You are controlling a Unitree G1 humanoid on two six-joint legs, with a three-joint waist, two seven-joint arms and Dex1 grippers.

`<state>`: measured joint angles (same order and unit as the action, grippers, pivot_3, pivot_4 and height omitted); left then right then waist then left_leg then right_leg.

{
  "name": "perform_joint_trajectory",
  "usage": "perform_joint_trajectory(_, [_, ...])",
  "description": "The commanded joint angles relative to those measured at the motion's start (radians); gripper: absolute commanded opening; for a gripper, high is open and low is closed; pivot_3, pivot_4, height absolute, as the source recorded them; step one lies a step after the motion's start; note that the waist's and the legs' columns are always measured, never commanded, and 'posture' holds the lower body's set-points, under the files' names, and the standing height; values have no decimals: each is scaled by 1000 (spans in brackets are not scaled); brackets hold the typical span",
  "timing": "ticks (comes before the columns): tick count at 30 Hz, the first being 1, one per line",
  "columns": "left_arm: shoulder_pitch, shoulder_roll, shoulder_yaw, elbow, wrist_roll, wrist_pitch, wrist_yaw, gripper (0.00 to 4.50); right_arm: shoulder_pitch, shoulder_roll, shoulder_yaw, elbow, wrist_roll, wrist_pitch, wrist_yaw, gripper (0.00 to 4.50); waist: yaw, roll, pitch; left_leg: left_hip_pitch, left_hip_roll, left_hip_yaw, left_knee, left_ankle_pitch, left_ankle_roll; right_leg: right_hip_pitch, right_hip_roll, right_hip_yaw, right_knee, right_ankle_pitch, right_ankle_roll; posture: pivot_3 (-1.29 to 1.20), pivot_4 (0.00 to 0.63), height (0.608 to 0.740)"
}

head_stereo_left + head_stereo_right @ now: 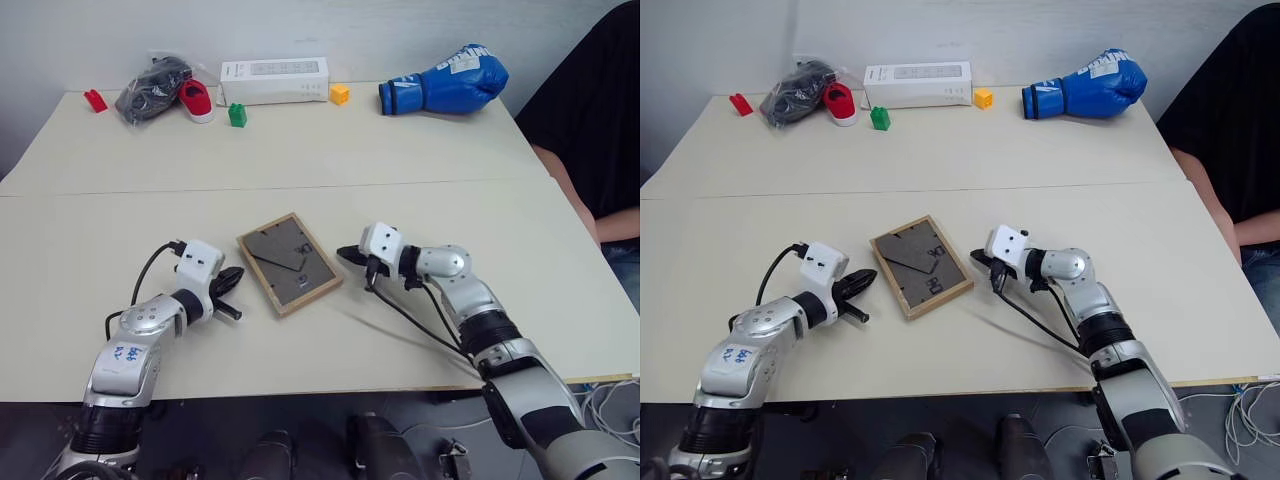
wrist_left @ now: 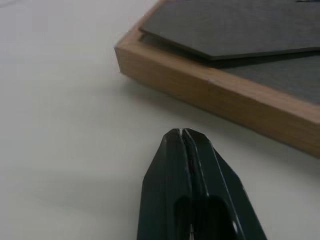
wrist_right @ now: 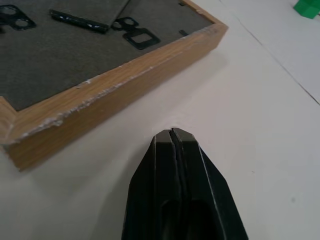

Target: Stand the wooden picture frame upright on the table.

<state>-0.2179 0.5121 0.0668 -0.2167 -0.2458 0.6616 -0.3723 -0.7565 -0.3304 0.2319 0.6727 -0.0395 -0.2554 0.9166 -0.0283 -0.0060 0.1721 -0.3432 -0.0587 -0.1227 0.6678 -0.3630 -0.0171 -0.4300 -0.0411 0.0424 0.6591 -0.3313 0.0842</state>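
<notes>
- Frame is lying flat, face down, on the near slab of the bench, its grey backing and folded easel stand facing up; it is sitting turned at an angle, near the middle of the slab.
- Left hand is hovering just left of the frame, its two black fingers pressed together and gripping nothing; the tip is pointing toward the frame's near left edge, close but apart from it.
- Right hand is sitting just right of the frame, its fingers also closed on nothing, the tip aiming at the frame's right edge with a small gap of bare bench between.
- In the right wrist view the wooden edge is showing chipped, pale scuffs along its upper rim.
- Along the far side of the bench, from left to right, are lying a red block, a bagged grey shoe, a red shoe, a green block, a white box, a yellow block and a blue boxing glove.
- A person in a black top is sitting at the far right of the bench.
</notes>
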Motion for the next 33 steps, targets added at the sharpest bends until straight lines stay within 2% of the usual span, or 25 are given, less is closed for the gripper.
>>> perform_joint_trajectory(1, [8,0,-14,-16,7,38,-5,51,11,7,-1,-63,21,0,29,0,0,0,0,0,0,0,0,0,0,0,0,0,0,0,0,0,150,740])
perform_joint_trajectory(7, [24,-5,-40,-35,-5,-25,-69,51,136,-20,23,-325,43,114,90,0,2,0,0,0,0,-1,1,0,0,1,0,-1,0,0,0,0,150,740])
perform_joint_trajectory(10, [59,9,-66,-81,-39,-29,-145,51,245,-53,42,-525,57,236,105,0,4,0,0,0,0,-1,0,0,0,1,-1,-1,0,0,0,0,150,740])
perform_joint_trajectory(14, [100,23,-68,-136,-46,-7,-166,51,318,-78,39,-664,67,348,92,0,6,0,0,-1,0,-2,0,0,0,1,-1,0,0,0,0,0,150,740])
perform_joint_trajectory(17, [122,41,-59,-154,-43,7,-176,51,340,-91,36,-710,59,385,75,0,4,0,0,1,0,-2,0,0,0,1,-1,0,0,0,0,0,150,740])
perform_joint_trajectory(22, [153,88,-20,-164,-44,21,-198,51,365,-140,9,-672,44,380,56,0,4,0,0,1,0,-1,-1,0,0,1,-1,0,0,0,0,0,150,740])
perform_joint_trajectory(25, [148,114,89,-155,-148,117,-236,51,360,-181,-16,-671,66,372,68,0,5,0,0,1,0,-1,-1,0,0,2,-1,0,-1,0,0,0,150,740])
perform_joint_trajectory(26, [131,126,146,-143,-212,190,-252,334,356,-198,-22,-666,71,364,77,0,5,0,0,1,0,-1,-1,0,0,2,-1,0,-1,0,0,0,150,740])
perform_joint_trajectory(28, [64,156,240,-93,-347,378,-288,602,345,-225,-25,-650,77,349,96,0,5,0,0,1,0,-2,-1,0,0,2,-1,0,0,0,0,0,150,740])
perform_joint_trajectory(29, [12,184,271,-47,-418,542,-311,860,337,-232,-21,-638,77,337,105,0,5,0,0,1,0,-2,-1,0,0,1,0,-1,0,0,0,0,150,740])
perform_joint_trajectory(31, [-77,264,261,39,-519,793,-387,1466,318,-236,-8,-606,74,308,118,0,6,-1,0,0,0,-3,0,0,0,2,0,-2,0,0,0,0,150,740])
perform_joint_trajectory(33, [-155,291,237,115,-560,891,-428,2029,294,-226,8,-570,64,280,122,0,1,-1,0,1,-1,-3,-1,0,0,2,-1,-2,0,0,0,0,150,740])
